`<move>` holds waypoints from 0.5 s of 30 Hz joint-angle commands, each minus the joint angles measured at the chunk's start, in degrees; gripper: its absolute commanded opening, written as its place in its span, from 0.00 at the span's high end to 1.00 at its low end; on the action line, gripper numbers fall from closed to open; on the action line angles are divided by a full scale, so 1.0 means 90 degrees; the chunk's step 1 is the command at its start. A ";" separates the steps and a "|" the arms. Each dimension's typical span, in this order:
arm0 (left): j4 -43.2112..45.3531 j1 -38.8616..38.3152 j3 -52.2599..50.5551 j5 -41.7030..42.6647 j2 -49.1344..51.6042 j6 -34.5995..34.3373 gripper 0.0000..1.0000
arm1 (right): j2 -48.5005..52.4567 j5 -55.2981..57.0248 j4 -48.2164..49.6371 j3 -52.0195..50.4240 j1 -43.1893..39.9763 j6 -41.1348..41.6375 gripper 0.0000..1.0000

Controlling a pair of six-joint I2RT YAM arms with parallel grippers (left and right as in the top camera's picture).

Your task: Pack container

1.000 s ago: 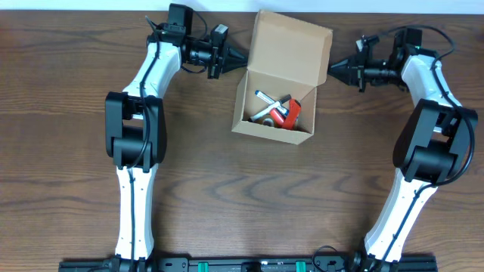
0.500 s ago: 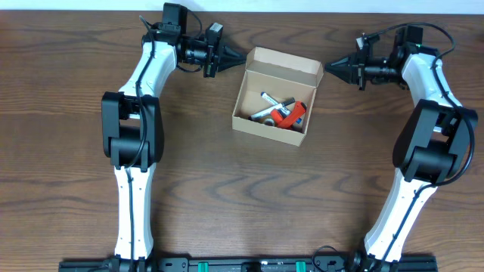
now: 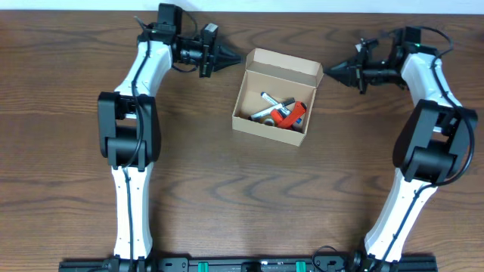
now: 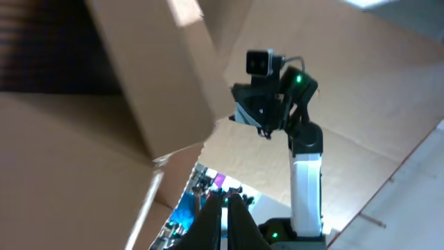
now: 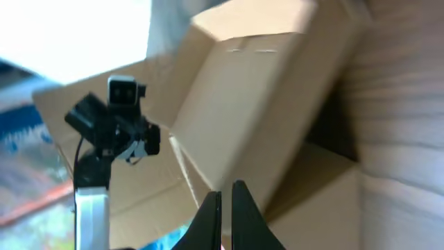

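**So, packed box is open, both pincers sitting at its back corners**

Working from the front of the desk (image 3: 227, 189) towards the back: the container (image 3: 265, 128) sits about mid-desk, between the two arms and a bit angled. It's got stuff in it already, something red (image 3: 288, 115) and what looks like a marker (image 3: 265, 97). The lid flap (image 3: 283, 64) stands up along the far edge, so it's not closed yet.

My guess is this thing is light, thin cardboard. The walls look stiff enough to nudge, but they'll dent if squeezed, and it'll probably skate on the wood if pushed from one side only. The flap just swings on its fold, so I'd go for its free top edge and tip it forward, bracing the opposite side.

Each arm comes up from its base at the near edge and bends at the elbow. The wrists turn inward at the far end, so the tips point at each other. The left pincer (image 3: 239, 60) is pinched closed, holding nothing, just beside the far left corner. The right pincer (image 3: 328, 72) is the same at the far right corner. Can't tell if either actually touches the cardboard.
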 commanded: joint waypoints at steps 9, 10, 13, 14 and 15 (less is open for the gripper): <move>-0.0636 0.0238 0.0095 -0.0357 0.0005 0.0573 0.94 | -0.0087 0.0614 -0.0352 0.0083 -0.0240 0.0437 0.99; -0.0639 0.0238 0.0095 -0.0350 0.0005 0.0573 0.95 | -0.0087 0.0617 -0.0355 0.0070 -0.0221 0.0437 0.99; -0.0641 0.0240 0.0095 -0.0328 0.0005 0.0573 0.94 | -0.0087 0.0619 -0.0333 0.0022 -0.0177 0.0491 0.99; -0.0644 0.0238 0.0095 -0.0323 0.0005 0.0573 0.94 | -0.0085 0.0617 -0.0333 0.0010 -0.0160 0.0537 0.99; -0.0653 0.0238 0.0095 -0.0306 0.0005 0.0573 0.94 | -0.0075 0.0614 -0.0333 0.0000 -0.0141 0.0614 0.99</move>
